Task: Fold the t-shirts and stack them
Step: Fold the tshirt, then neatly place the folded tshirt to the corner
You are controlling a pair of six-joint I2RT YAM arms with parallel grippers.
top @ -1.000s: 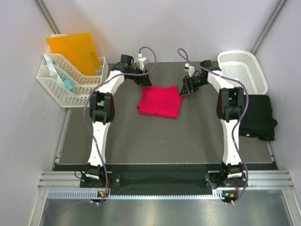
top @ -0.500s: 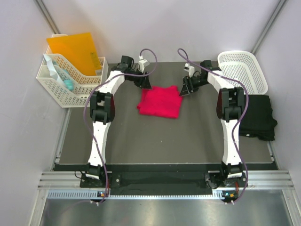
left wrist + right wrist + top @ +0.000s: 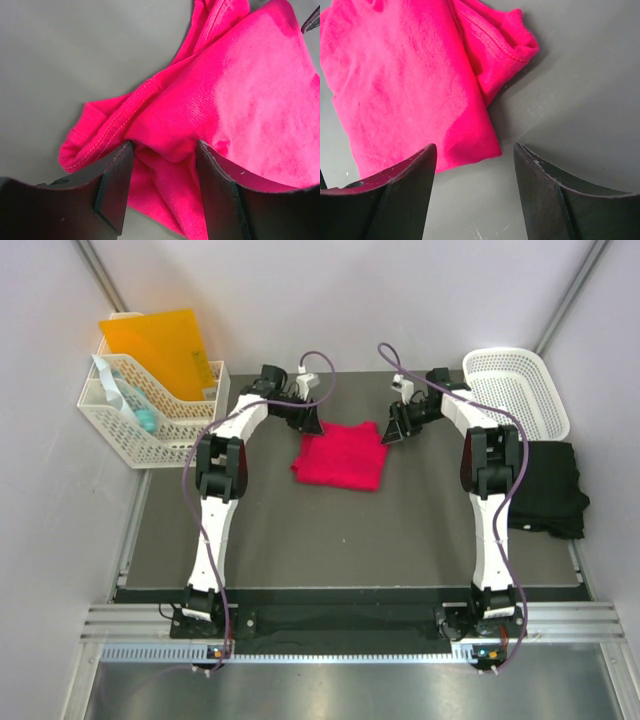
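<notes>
A folded pinkish-red t-shirt (image 3: pixel 340 455) lies on the dark mat at the back middle. My left gripper (image 3: pixel 311 423) is at its far left corner. In the left wrist view the left gripper (image 3: pixel 164 150) is open, and a loose fold of the red t-shirt (image 3: pixel 250 90) lies between its fingers. My right gripper (image 3: pixel 392 432) hovers at the far right corner. In the right wrist view the right gripper (image 3: pixel 474 150) is open over bare mat, with the red t-shirt's (image 3: pixel 405 85) corner just ahead. A black t-shirt (image 3: pixel 545 490) lies bunched at the mat's right edge.
A white lattice basket (image 3: pixel 515 390) stands at the back right, just behind the black t-shirt. At the back left is a white organiser basket (image 3: pixel 150 425) holding an orange folder (image 3: pixel 155 345). The mat's (image 3: pixel 340 540) near half lies in front of the red t-shirt.
My left gripper has moved down a little, onto the red t-shirt's far left corner. The right arm and both shirts have stayed put.
</notes>
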